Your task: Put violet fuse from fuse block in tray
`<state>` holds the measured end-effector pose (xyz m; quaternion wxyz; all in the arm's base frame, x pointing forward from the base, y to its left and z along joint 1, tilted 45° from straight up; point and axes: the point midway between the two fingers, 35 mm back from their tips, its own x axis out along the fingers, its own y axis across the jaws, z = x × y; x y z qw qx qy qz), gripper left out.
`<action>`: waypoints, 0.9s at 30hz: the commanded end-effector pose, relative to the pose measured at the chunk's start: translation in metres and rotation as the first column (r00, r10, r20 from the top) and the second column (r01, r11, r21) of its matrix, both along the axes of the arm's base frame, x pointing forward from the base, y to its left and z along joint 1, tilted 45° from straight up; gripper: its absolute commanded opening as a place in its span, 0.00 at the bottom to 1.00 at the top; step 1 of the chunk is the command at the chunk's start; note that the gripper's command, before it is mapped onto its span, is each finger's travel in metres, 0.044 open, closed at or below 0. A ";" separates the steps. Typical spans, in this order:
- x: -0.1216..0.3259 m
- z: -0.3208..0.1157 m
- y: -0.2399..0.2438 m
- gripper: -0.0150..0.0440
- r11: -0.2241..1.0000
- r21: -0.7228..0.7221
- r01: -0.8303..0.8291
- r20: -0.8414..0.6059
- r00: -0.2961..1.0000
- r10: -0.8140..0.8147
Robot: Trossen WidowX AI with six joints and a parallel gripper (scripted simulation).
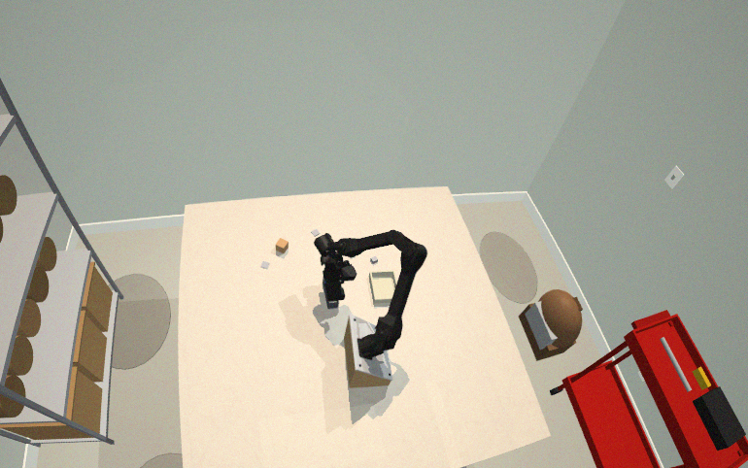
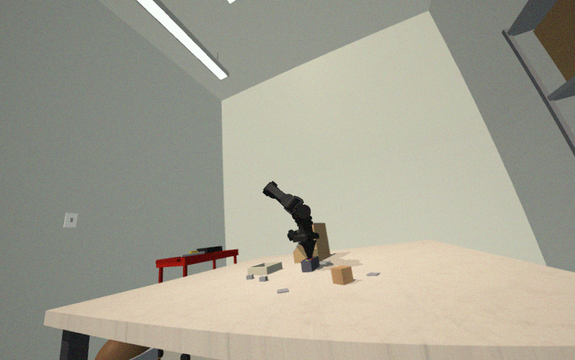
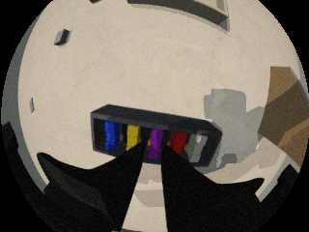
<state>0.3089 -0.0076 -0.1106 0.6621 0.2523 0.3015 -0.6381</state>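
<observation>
The violet fuse [image 3: 155, 152] stands in the middle slot of the dark fuse block [image 3: 145, 114] [image 2: 307, 266] [image 1: 332, 304]. Blue [image 3: 111, 136] and yellow [image 3: 132, 136] fuses stand left of it in the wrist view, red [image 3: 178, 143] and pale grey [image 3: 196, 147] ones right. My gripper [image 3: 154, 148] [image 2: 310, 255] is open by a narrow gap. Its fingertips show on either side of the violet fuse, low over the block; whether they touch it or its neighbours cannot be told. The tray [image 1: 385, 304] [image 2: 258, 271] [image 3: 203, 14] holds nothing visible.
An orange-brown cube [image 1: 282, 245] [image 2: 342, 275] stands beyond the block. Small grey pieces lie on the table, one [image 1: 374, 259] near the tray and one [image 2: 283, 290] farther off. The arm's wedge-shaped base stand [image 1: 368, 380] is close to the block.
</observation>
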 end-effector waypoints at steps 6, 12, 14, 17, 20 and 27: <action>-0.001 -0.005 -0.006 0.38 1.000 -0.004 -0.004 -0.005 1.000 0.004; 0.000 -0.005 -0.005 0.37 1.000 -0.001 0.001 -0.001 1.000 -0.001; 0.000 -0.005 -0.005 0.35 1.000 -0.001 0.001 -0.001 1.000 -0.001; 0.000 -0.005 -0.005 0.31 1.000 -0.001 0.001 -0.001 1.000 -0.001; 0.000 -0.005 -0.005 0.28 1.000 -0.001 0.001 -0.001 1.000 -0.001; 0.000 -0.004 -0.005 0.25 1.000 -0.001 0.001 -0.001 1.000 -0.001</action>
